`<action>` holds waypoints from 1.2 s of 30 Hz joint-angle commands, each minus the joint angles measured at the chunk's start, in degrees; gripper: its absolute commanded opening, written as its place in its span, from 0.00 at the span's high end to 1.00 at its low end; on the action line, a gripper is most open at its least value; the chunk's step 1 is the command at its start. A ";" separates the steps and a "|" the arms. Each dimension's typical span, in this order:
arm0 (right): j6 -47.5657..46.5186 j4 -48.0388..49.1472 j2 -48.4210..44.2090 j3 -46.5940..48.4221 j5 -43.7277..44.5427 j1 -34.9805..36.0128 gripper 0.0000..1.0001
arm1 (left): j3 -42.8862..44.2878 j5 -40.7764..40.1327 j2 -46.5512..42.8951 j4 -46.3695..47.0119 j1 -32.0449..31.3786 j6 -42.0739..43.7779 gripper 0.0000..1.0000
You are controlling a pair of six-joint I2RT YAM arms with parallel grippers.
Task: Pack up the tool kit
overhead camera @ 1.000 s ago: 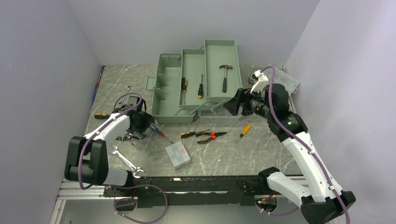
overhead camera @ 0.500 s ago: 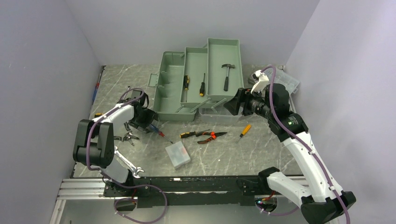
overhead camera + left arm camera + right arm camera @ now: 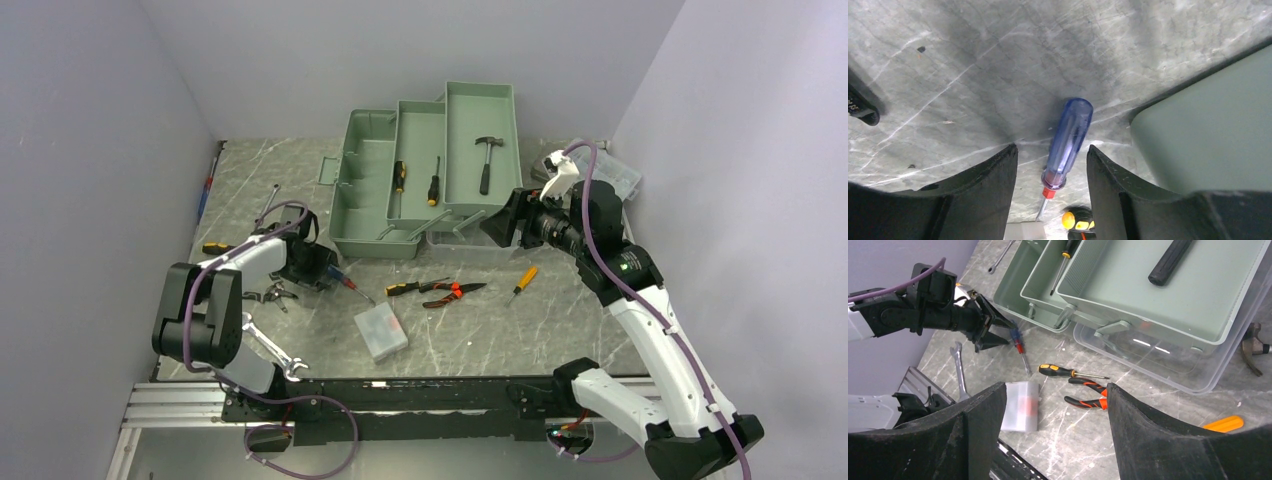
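Observation:
The green toolbox (image 3: 362, 190) stands open at the back with its trays fanned out. A hammer (image 3: 486, 160) lies in the right tray and two screwdrivers lie in the middle tray. A blue-handled screwdriver (image 3: 345, 284) lies on the table by the box's front left corner. My left gripper (image 3: 325, 272) is low over it and open. In the left wrist view the blue handle (image 3: 1068, 140) lies between my fingers (image 3: 1052, 170), touching neither. My right gripper (image 3: 497, 228) is open and empty, held above the table beside the box's right end.
Red-black pliers (image 3: 455, 293), a black-yellow screwdriver (image 3: 415, 288), an orange screwdriver (image 3: 524, 279) and a clear plastic box (image 3: 380, 332) lie in the middle. A wrench (image 3: 270, 345) and small pliers (image 3: 272, 295) lie at the near left. A clear container (image 3: 612, 172) stands at the back right.
My left gripper has moved down over the blue screwdriver and now straddles its handle. The toolbox has shifted slightly. The right arm has barely moved.

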 commanded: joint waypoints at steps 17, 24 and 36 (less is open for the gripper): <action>2.91 2.07 -1.68 1.69 -1.61 0.01 0.27 | 6.84 -6.04 6.73 -19.49 0.26 7.22 1.00; 2.42 1.33 -1.99 1.58 -1.14 0.01 0.27 | 5.49 -15.80 -12.23 -24.30 0.24 8.28 1.00; 1.45 0.64 -0.96 2.29 -0.33 0.01 0.27 | 17.46 -0.15 -26.04 -9.34 0.05 34.90 1.00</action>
